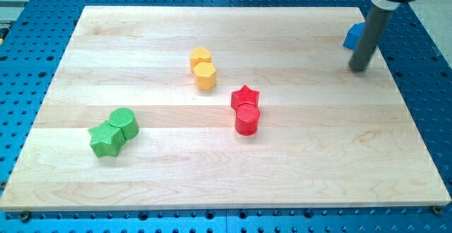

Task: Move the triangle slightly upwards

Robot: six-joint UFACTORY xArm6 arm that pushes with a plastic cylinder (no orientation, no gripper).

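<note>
Across the worktop (296, 162): two yellow blocks (203, 68), two red (246, 109), two green (113, 132), one blue block (354, 36) near my tip (359, 68); no claw shows.

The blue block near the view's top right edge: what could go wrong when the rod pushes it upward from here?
1. The blue block sits by the board's right edge, partly hidden behind the rod, so its shape is unclear. A push toward the view's top could slide it off.
2. My tip is just below and right of the block; an off-centre contact may turn it rather than move it straight.
</note>
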